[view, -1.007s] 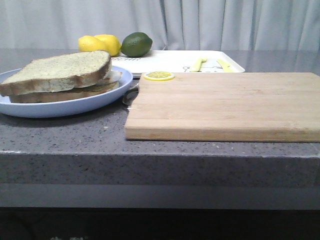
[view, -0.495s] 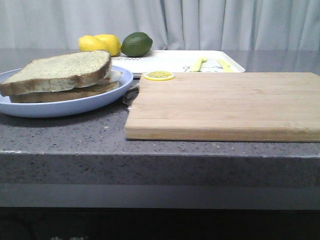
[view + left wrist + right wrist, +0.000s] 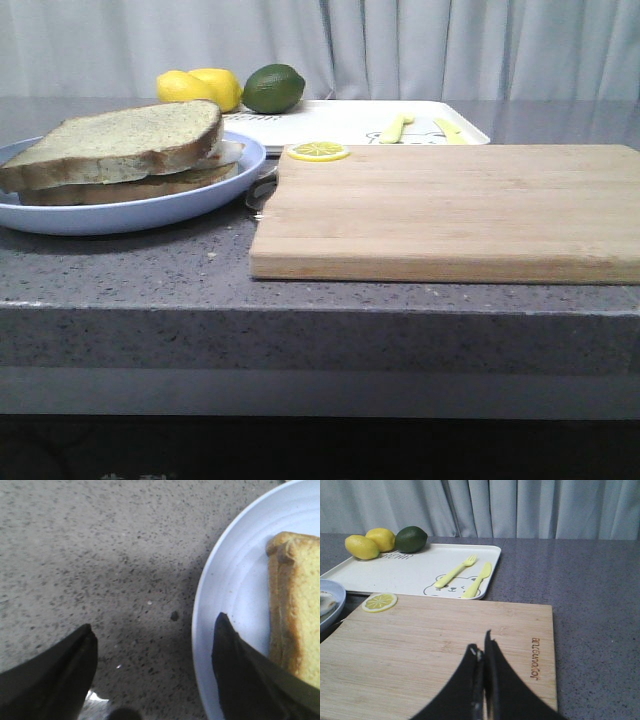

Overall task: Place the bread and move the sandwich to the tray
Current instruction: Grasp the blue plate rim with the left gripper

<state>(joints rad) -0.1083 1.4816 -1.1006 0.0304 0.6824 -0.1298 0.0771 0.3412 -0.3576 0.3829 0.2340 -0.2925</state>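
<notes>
Blue-plated sandwich (image 3: 125,160) beside board (image 3: 450,205); left gripper (image 3: 155,645) agape over rim

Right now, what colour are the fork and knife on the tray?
Pale yellow fork and knife; clearest in the right wrist view.

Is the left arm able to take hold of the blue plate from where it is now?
Probably yes. The left gripper is open and straddles the rim of the blue plate, one finger over the plate, the other over the counter. Only the rim lies between.
</notes>
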